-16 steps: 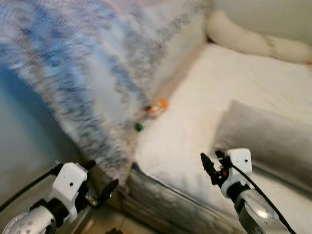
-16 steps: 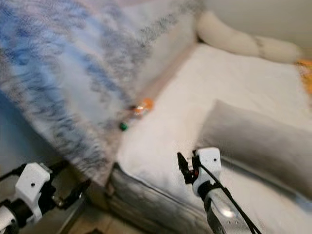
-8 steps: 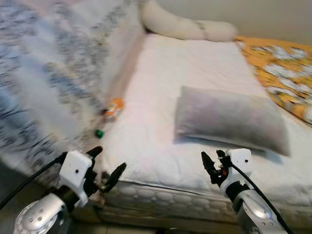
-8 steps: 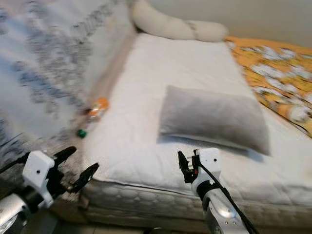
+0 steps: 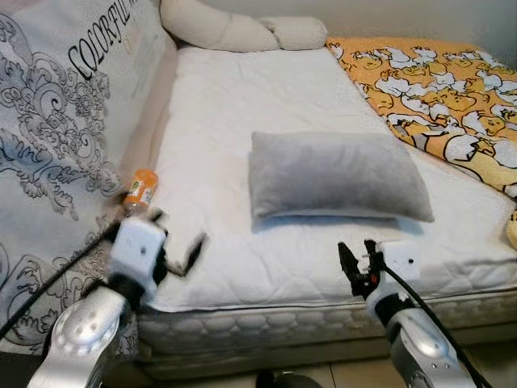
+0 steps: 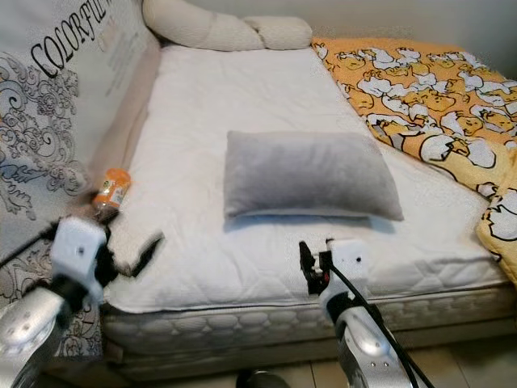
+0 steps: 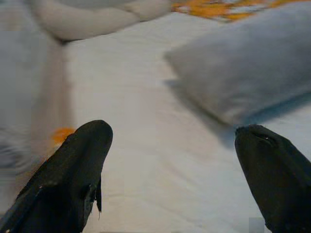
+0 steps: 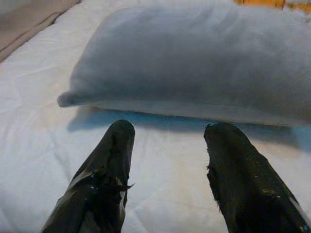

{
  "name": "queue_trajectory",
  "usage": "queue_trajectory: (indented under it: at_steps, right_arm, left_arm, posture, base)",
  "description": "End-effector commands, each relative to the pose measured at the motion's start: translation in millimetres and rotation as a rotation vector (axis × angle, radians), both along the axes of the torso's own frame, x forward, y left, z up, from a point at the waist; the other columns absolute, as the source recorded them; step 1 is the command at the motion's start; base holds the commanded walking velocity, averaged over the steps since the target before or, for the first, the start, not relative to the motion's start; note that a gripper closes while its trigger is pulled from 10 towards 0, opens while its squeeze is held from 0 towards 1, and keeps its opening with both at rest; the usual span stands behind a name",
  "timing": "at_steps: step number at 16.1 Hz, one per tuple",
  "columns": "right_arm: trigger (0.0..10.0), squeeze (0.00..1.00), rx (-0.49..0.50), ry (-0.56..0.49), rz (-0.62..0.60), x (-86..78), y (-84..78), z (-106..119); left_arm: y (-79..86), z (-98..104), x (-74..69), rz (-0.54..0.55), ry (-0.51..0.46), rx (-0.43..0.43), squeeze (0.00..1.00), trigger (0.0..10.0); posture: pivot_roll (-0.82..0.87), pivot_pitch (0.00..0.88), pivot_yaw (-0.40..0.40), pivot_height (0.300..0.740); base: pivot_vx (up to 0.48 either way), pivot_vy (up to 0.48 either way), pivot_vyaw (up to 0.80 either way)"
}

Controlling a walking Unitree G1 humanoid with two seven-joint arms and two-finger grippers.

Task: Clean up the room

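While both arms hang raised at the foot of the bed [image 5: 266,267], nothing held and nothing yet tidied, by the look of things. Head views: left gripper [image 5: 174,255] spread open over the near left corner of the mattress, an orange bottle [image 5: 140,189] lying just ahead of it and slightly to its left, against the printed hanging cloth [image 5: 48,137]; right gripper [image 5: 355,268] above the near edge, fingers slightly parted and empty, a grey pillow [image 5: 335,176] lying flat ahead of it; an orange duck-print blanket [image 5: 436,89] rumpled well off to its right. Left wrist view: fingers [image 7: 73,170] wide apart, bare white sheet between them, bottle blurred just outside one finger, pillow beyond the other. Right wrist view: fingers [image 8: 109,165] apart with nothing between, pillow straight ahead and close. Likely still to do: pick up the bottle, perhaps straighten pillow and blanket; essentially the whole job left.
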State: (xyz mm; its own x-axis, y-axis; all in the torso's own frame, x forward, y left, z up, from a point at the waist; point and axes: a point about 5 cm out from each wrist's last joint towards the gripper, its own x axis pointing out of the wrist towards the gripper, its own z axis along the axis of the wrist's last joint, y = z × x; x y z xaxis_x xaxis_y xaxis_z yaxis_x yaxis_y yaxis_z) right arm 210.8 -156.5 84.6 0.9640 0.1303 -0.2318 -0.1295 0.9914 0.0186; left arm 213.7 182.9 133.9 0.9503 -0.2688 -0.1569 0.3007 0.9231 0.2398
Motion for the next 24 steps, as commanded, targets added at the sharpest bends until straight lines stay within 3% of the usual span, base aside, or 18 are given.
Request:
queue_trajectory:
  at_steps: [1,5,9,15,24]
  right_arm:
    - [10.0,0.0,-0.019,-0.007,-0.004,4.0,1.7,1.2]
    - [10.0,0.0,-0.02,-0.01,0.014,7.1,7.1,2.1]
    - [10.0,0.0,-0.035,-0.013,0.017,10.9,6.4,2.3]
    - [10.0,0.0,-0.008,-0.008,0.028,6.4,9.4,1.7]
    - [10.0,0.0,-0.017,0.009,0.014,1.8,8.2,-2.0]
  left_arm:
    - [4.4,-2.8,1.3,0.042,0.002,0.012,0.0,10.0]
    - [13.5,-1.4,4.9,0.089,-0.001,-0.033,0.0,10.0]
    - [8.2,-4.7,7.4,0.075,0.004,-0.042,0.0,10.0]
    - [16.0,-6.4,9.2,0.066,0.014,-0.026,0.0,10.0]
    - [15.6,-11.6,9.4,-0.009,0.055,-0.003,0.0,10.0]
  posture:
    - [0.08,0.0,-0.019,0.74]
    - [0.08,0.0,-0.019,0.74]
    - [0.07,0.0,-0.018,0.74]
    - [0.06,0.0,-0.005,0.74]
    - [0.05,0.0,0.01,0.74]
  base:
    - [0.0,0.0,0.0]
    - [0.068,0.0,0.0]
    - [0.321,0.0,0.0]
    - [0.33,0.0,-0.27]
    - [0.0,0.0,0.0]
